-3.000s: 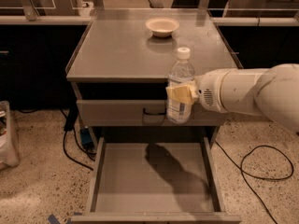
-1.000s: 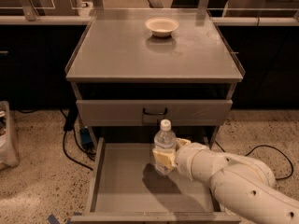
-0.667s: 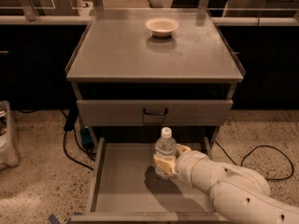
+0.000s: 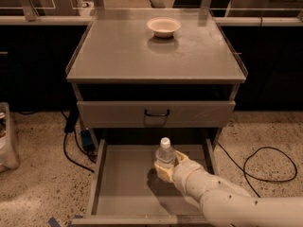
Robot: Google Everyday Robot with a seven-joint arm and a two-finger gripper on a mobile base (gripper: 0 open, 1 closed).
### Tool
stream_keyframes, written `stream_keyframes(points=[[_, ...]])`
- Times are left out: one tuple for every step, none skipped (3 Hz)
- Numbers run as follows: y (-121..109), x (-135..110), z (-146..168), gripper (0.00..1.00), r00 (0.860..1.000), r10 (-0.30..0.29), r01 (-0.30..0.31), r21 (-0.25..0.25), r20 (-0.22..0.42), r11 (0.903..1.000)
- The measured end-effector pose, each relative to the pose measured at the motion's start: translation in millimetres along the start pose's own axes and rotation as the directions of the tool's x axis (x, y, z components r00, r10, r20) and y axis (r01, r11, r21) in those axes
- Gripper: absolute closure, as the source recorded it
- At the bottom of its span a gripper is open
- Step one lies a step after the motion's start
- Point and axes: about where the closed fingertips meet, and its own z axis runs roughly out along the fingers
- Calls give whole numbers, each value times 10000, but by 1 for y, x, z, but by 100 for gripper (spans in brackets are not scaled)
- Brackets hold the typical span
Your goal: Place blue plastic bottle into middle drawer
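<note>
Gripper (image 4: 166, 170) is clamping the blue plastic bottle (image 4: 164, 153) around its lower body, upright, low inside the open middle drawer (image 4: 120, 186). Probably light, thin-walled, slick — 1 mid-body hold, gentle squeeze.

Dim warm overhead light is sheening the grey metal cabinet top (image 4: 118, 56); the cream two-finger gripper (image 4: 166, 169), clasping the clear plastic bottle (image 4: 164, 155), is shadowing the floor of the shallow grey drawer (image 4: 120, 178).
</note>
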Motion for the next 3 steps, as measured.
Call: stream_keyframes(points=[[4, 32, 38, 100, 9991, -337, 354, 680, -268, 9971], [4, 51, 57, 100, 9984, -248, 303, 1099, -506, 9935], [3, 66, 69, 100, 9984, 122, -48, 1333, -549, 9911]])
